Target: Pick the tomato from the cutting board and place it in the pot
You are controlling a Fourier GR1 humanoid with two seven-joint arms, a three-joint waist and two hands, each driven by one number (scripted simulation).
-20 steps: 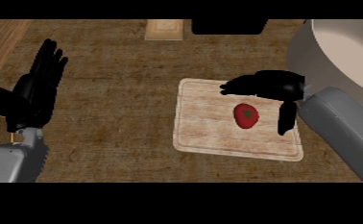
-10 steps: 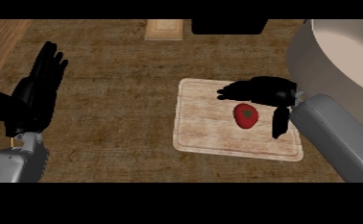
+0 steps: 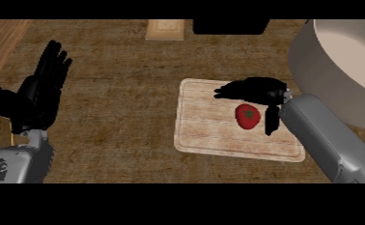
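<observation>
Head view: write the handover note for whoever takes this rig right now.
Left hand: open, fingers up, resting at the view's left, holding nothing.
Right hand: open over the cutting board, fingers just beyond the tomato, thumb at its right side; not closed on it.
The tomato lies on the board. The pot stands to the board's upper right, partly out of view.
Done: the hand is in place at the tomato.
Left: grasp the tomato, lift it, carry it right and place it in the pot.
</observation>
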